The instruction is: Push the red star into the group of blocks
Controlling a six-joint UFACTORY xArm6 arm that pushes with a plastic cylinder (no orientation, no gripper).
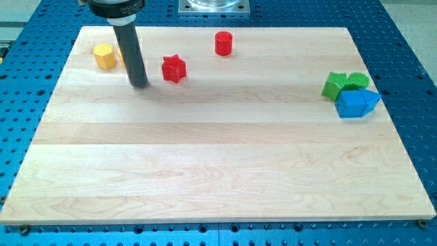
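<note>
The red star lies on the wooden board in the view's upper left. My tip rests on the board just to the left of the red star, a small gap between them. The group of blocks sits at the view's right edge: a green star, a green cylinder, a blue cube and a blue triangular block, all touching.
A red cylinder stands near the board's top edge, right of the red star. A yellow block lies at the upper left, with another yellow piece partly hidden behind the rod.
</note>
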